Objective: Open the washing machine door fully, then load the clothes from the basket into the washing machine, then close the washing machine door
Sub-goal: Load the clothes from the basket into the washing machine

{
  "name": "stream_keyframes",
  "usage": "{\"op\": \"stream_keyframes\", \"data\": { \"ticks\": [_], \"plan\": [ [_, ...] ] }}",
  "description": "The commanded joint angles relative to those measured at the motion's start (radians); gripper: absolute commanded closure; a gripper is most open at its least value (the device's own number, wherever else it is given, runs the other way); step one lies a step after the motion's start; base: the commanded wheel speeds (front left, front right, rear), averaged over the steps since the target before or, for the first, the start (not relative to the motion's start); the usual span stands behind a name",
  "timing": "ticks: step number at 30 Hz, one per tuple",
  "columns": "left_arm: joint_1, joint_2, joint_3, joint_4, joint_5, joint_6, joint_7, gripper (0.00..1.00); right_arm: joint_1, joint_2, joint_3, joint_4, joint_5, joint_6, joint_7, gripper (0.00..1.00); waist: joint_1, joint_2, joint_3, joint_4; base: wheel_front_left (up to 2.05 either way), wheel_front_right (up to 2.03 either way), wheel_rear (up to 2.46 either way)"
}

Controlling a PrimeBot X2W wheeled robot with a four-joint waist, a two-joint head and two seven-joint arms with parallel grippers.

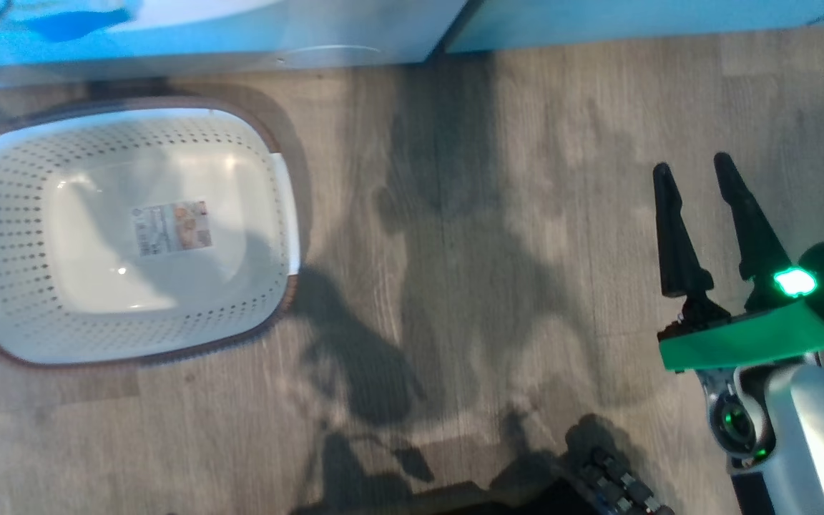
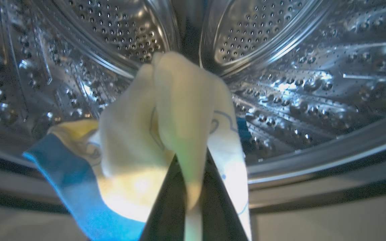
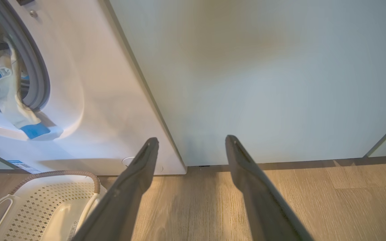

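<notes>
The left gripper (image 2: pixel 193 167) is clenched on the clothes (image 2: pixel 166 110). Its two dark fingers (image 2: pixel 166 207) are pressed together, with a strip of cream cloth pinched between them and the rest of the bundle bunched over their tips. It holds them at the mouth of the washing machine (image 3: pixel 95 100), facing the steel drum (image 2: pixel 313 83).

From the right wrist, the bundle hangs long and narrow, roughly up and down. Its upper end is at the gripper inside the porthole, and its length drapes over the grey gasket (image 3: pixel 35 67). The blue piece (image 3: pixel 34 130) is lowest, lying on the white front just below the opening.

The right gripper (image 1: pixel 692 168) is released, its fingers spread wide with nothing between them. It hovers above the wooden floor (image 1: pixel 455 214), pointing at the foot of the pale green cabinet (image 3: pixel 263 67) beside the machine.

The basket (image 1: pixel 18 214) sits on the floor just in front of the machine, well apart from the right gripper. The label sticker (image 1: pixel 172 227) on its bottom is in plain sight.
</notes>
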Motion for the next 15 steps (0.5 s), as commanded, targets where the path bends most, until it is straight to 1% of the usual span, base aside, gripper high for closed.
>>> {"op": "stream_keyframes", "data": {
  "ticks": [1,5,15],
  "plan": [
    [-0.068,0.06,0.04,-0.012,0.021,0.002,-0.024,1.0,-0.006,-0.005,0.023,-0.032,0.011,-0.003,-0.009,0.0,0.0,0.0,0.024,-0.024,0.0,0.0,0.0],
    [-0.133,0.06,0.04,0.027,0.062,0.009,-0.118,1.0,-0.012,-0.005,0.033,-0.035,0.026,-0.003,-0.009,0.0,0.0,0.0,0.047,-0.042,0.0,0.0,0.0],
    [-0.321,0.026,0.018,0.159,0.169,0.033,-0.379,1.0,-0.027,-0.005,0.052,-0.039,0.045,-0.003,-0.009,0.0,0.0,0.0,0.088,-0.06,0.0,0.0,0.0]
  ]
}}
